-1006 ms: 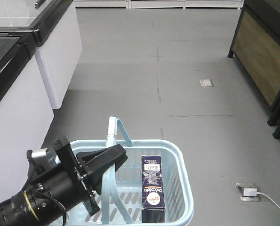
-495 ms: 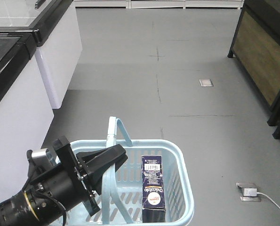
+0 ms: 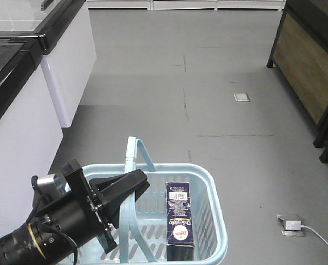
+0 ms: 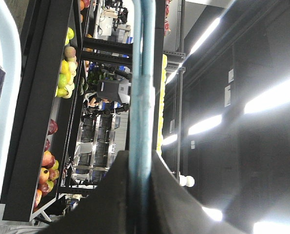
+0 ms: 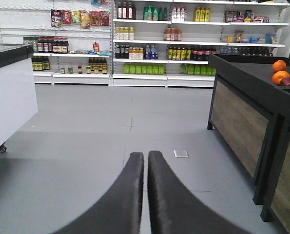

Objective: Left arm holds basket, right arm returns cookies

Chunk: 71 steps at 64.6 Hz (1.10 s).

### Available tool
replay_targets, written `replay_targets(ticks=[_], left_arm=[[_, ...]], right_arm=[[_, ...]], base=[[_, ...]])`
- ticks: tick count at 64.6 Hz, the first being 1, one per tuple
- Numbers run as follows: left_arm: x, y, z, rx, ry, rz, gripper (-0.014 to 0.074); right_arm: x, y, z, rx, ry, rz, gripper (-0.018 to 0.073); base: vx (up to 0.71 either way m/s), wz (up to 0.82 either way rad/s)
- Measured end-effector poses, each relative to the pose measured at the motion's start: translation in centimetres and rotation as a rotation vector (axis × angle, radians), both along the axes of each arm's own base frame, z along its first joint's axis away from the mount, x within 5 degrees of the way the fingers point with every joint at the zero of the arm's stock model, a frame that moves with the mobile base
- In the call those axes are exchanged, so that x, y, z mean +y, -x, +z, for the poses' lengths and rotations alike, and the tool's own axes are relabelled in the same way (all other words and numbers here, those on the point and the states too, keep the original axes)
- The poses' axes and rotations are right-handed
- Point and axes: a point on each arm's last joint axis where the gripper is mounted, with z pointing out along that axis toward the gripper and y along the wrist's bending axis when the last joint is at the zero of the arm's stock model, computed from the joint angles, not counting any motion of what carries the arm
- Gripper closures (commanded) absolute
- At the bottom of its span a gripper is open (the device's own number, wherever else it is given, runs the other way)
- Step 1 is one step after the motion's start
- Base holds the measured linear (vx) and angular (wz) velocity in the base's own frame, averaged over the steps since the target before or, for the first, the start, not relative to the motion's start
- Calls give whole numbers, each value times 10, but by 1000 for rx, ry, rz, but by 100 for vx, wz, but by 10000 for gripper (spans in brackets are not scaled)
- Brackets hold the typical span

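The light blue basket hangs low in the front view. My left gripper is shut on one of its swing handles. In the left wrist view the handle runs up between the closed fingers of the left gripper. The cookies, a dark navy box with a white barcode label, stand inside the basket against its right wall. My right gripper shows only in the right wrist view. It is shut and empty, and faces the open floor.
A white freezer cabinet stands to the left and a dark wooden stand to the right. A floor socket with a cable lies right of the basket. Shelves of bottles line the far wall, and a dark counter carries oranges.
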Motion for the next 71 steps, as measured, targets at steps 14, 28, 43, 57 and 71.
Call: replay_targets(ticks=[14,28,43,57,71], left_arm=[[0,0,0,0,0,0,596],[0,0,0,0,0,0,596],[0,0,0,-1,-1,0,596],[0,0,0,-1,-1,0,596],[0,0,0,-1,-1,0,596]], right_arm=[[0,0,0,0,0,0,569],[0,0,0,0,0,0,569],[0,0,0,0,0,0,569],[0,0,0,0,0,0,569],[0,0,0,0,0,0,569]], base=[[0,0],[0,0],[0,0],[0,0],[0,1]])
